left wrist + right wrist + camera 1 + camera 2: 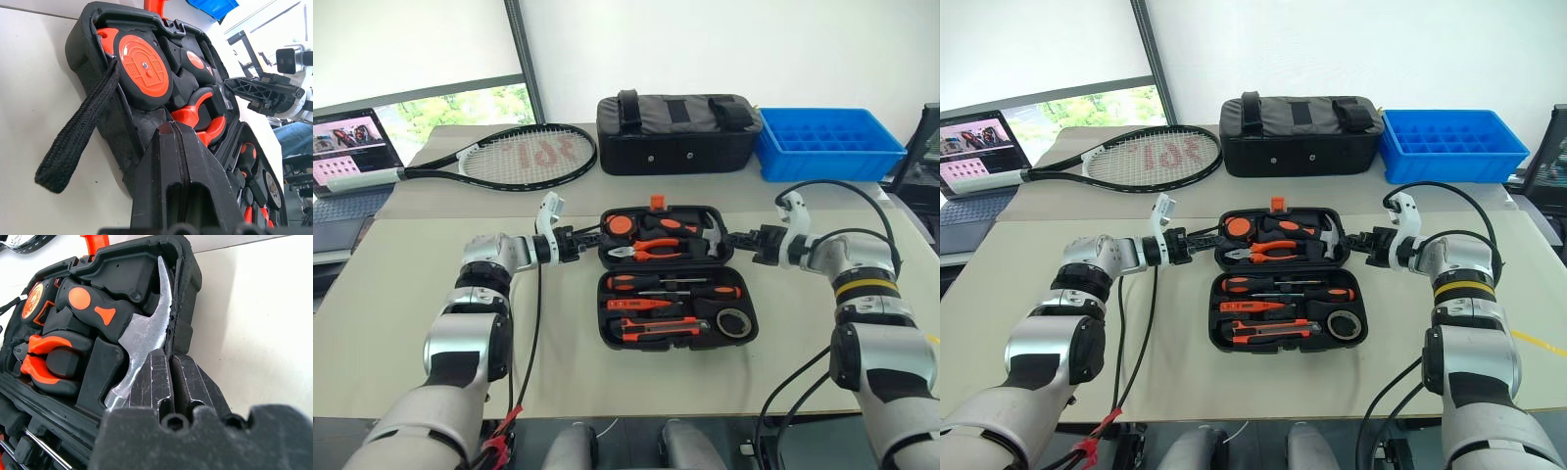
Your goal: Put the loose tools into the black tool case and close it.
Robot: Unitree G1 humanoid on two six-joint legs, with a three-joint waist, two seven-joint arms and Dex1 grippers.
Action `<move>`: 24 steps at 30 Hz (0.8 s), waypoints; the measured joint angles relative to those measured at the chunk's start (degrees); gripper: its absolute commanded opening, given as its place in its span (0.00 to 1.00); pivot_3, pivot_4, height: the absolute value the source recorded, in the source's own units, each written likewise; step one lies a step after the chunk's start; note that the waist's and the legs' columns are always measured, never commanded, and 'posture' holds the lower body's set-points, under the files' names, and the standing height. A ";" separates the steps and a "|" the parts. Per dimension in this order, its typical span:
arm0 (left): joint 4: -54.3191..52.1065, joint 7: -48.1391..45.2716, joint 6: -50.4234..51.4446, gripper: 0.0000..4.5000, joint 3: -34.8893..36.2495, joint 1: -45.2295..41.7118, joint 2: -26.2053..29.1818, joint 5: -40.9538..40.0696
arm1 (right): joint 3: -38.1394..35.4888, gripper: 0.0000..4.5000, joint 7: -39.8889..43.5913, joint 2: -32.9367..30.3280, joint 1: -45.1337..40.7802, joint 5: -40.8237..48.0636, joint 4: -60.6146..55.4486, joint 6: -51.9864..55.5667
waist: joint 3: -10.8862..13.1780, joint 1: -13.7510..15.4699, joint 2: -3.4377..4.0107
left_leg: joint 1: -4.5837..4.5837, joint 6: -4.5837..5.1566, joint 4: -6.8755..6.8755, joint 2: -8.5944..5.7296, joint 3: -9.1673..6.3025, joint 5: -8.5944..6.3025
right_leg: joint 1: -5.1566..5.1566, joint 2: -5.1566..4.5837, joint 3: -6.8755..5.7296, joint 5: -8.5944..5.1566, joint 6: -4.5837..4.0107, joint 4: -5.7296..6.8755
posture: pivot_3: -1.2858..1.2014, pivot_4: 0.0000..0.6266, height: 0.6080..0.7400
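Observation:
The black tool case (603, 311) lies open at the table's middle, orange latch at its far edge. Its near half holds two screwdrivers (671, 285), the tester screwdriver (644, 305), the utility knife (658, 326) and the tape roll (733, 321). The far half holds a tape measure (619, 224), pliers (651, 253) and a hammer (142, 338). My left gripper (590, 242) is shut, its tips at the far half's left wall (93, 54). My right gripper (736, 238) is shut at the far half's right wall, beside the hammer head.
A tennis racket (509, 157) lies at the back left, with a laptop (347, 157) past it. A black fabric bag (677, 132) and a blue crate (827, 142) stand at the back. A black strap (73, 137) hangs from the case's left side.

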 measured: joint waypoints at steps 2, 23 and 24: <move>0.00 0.01 -0.87 0.00 -0.02 0.00 -0.16 0.04 | -0.05 0.01 -0.02 0.01 0.03 0.01 -0.02 0.00 | 0.00 0.01 0.00 | 0.00 0.00 0.00 0.00 0.00 0.00 | 0.00 0.00 0.00 0.00 0.00 0.00 | 0.52 0.24 0.75; -37.50 23.40 -38.64 0.00 0.22 23.91 -7.52 7.49 | -1.24 0.01 -0.75 -0.03 1.80 0.23 -1.91 -0.54 | -0.02 0.54 0.02 | 0.05 -0.01 0.05 0.02 0.08 0.00 | 0.09 -0.26 0.08 0.09 -0.13 0.00 | 0.52 0.24 0.75; -38.56 25.18 -40.71 0.00 0.47 24.74 -8.53 7.63 | -1.24 0.01 -0.75 0.05 1.80 0.19 -1.91 -0.71 | -0.02 0.54 0.03 | 0.06 -0.01 0.05 0.02 0.10 0.00 | 0.09 -0.25 0.08 0.09 -0.13 -0.01 | 0.52 0.24 0.75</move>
